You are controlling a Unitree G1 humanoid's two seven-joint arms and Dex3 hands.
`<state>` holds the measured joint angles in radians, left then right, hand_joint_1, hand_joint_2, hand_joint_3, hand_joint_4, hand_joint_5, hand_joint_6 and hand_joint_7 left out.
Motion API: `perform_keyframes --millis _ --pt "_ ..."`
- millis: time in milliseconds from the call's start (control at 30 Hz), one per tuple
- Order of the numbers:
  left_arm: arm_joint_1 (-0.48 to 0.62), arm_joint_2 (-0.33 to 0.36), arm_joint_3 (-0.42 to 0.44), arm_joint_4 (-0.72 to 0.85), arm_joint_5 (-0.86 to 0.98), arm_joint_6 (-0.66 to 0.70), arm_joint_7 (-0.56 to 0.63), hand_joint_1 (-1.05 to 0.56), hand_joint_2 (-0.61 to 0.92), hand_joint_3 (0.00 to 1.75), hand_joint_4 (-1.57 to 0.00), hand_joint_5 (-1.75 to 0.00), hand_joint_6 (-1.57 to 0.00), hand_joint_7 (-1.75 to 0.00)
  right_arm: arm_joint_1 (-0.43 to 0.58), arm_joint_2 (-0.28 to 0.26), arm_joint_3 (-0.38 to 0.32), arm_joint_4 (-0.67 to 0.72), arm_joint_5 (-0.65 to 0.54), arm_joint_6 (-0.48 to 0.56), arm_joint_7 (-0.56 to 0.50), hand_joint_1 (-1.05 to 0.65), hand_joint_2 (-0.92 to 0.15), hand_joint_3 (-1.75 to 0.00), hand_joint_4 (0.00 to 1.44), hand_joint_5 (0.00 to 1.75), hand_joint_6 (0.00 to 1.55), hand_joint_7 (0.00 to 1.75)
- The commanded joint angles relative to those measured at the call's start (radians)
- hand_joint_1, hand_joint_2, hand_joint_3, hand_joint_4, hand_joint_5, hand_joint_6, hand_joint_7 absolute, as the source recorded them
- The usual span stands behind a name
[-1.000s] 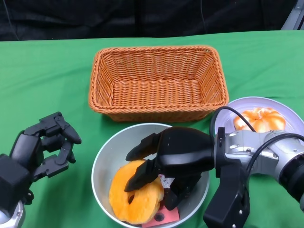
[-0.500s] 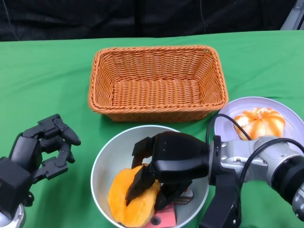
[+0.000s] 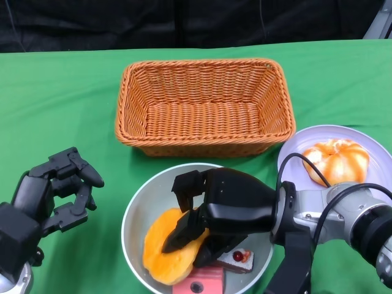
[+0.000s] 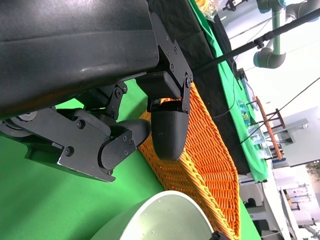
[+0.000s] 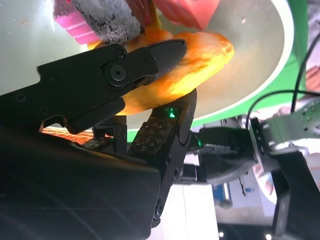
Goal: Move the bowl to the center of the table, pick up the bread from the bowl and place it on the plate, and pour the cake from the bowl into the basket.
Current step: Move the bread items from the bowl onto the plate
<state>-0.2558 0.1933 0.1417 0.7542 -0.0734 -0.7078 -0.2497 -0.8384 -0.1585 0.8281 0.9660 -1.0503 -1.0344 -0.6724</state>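
Head view: the right robot hand [image 3: 211,217] reaches into the bowl [image 3: 138,211], which sits near the front of the surface [image 3: 55,98], just before the basket [image 3: 202,104]. Its fingers are closed around the orange bread [image 3: 165,248], pinching it at the edge that faces the arm. The bread lies low in the bowl's left half, its long axis running roughly front to back, with a pink cake [image 3: 199,286] and a darker piece topped with a red dot [image 3: 236,258] touching or just beside it. The plate [image 3: 367,144] lies to the right of the bowl, well off to the holding hand's own side, and already carries one orange bun [image 3: 337,159]. So the carry runs rightward, across the bowl rim; the right robot hand is much the nearer to the plate. The left robot hand [image 3: 55,190] hangs over bare cloth to the left of the bowl, fingers curled in on nothing.

Right wrist view: black fingers [image 5: 150,57] clamp the bread [image 5: 200,60] from both faces; it looks tilted up from the bowl [image 5: 260,80] floor. Pink cake [image 5: 75,22] sits beyond it.

Left wrist view: the left robot hand's fingers [image 4: 167,132] are bent inward, gripping nothing; the basket [image 4: 210,160] and the bowl rim [image 4: 165,200] lie ahead.
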Motion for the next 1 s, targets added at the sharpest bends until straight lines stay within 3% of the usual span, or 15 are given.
perform_keyframes --millis 33,133,267,333,400,500,800,1000 --pt "0.003 0.02 0.002 0.011 -0.002 0.0 -0.011 -0.11 0.67 0.94 -0.75 -1.75 -0.71 -1.42 -0.032 -0.01 -0.031 -0.009 0.023 -0.029 -0.057 -0.33 -0.83 0.0 0.6 1.68 1.26 0.05" --pt "0.0 0.019 0.006 0.01 -0.021 0.012 -0.031 -0.11 0.71 0.87 -0.76 -1.75 -0.67 -1.47 -0.034 -0.003 -0.058 0.003 0.048 -0.051 -0.087 -0.3 -0.84 0.0 0.6 1.65 1.24 0.05" --pt "0.005 0.014 0.011 -0.01 -0.048 0.049 -0.052 -0.1 0.76 0.8 -0.79 -1.75 -0.65 -1.5 -0.024 0.004 -0.109 0.011 0.125 -0.084 -0.045 -0.31 -0.83 0.0 0.61 1.56 1.21 0.05" --pt "0.008 0.013 0.012 -0.021 -0.053 0.069 -0.051 -0.1 0.81 0.69 -0.79 -1.75 -0.67 -1.47 -0.021 0.002 -0.126 -0.001 0.14 -0.083 -0.034 -0.32 -0.84 0.0 0.59 1.6 1.21 0.05" --pt "0.012 0.01 0.013 -0.035 -0.063 0.087 -0.051 -0.08 0.89 0.57 -0.79 -1.74 -0.71 -1.41 -0.016 0.0 -0.151 -0.02 0.159 -0.086 -0.026 -0.32 -0.86 -0.01 0.6 1.5 1.21 0.05" --pt "0.014 0.011 0.01 -0.043 -0.057 0.092 -0.042 -0.07 0.92 0.52 -0.79 -1.75 -0.74 -1.39 -0.006 0.003 -0.187 -0.034 0.21 -0.098 0.018 -0.31 -0.87 -0.01 0.66 1.35 1.21 0.05" --pt "-0.001 0.022 0.012 -0.002 -0.017 0.038 -0.02 -0.04 0.91 0.57 -0.74 -1.75 -0.74 -1.36 0.035 0.017 -0.279 -0.099 0.289 -0.084 0.075 -0.28 -0.9 -0.01 0.74 1.33 1.23 0.08" --pt "-0.012 0.027 0.011 0.02 0.003 0.031 -0.001 -0.09 0.72 0.86 -0.73 -1.72 -0.74 -1.37 0.059 0.006 -0.337 -0.148 0.27 -0.063 0.041 -0.29 -0.92 -0.02 0.76 1.25 1.21 0.1"
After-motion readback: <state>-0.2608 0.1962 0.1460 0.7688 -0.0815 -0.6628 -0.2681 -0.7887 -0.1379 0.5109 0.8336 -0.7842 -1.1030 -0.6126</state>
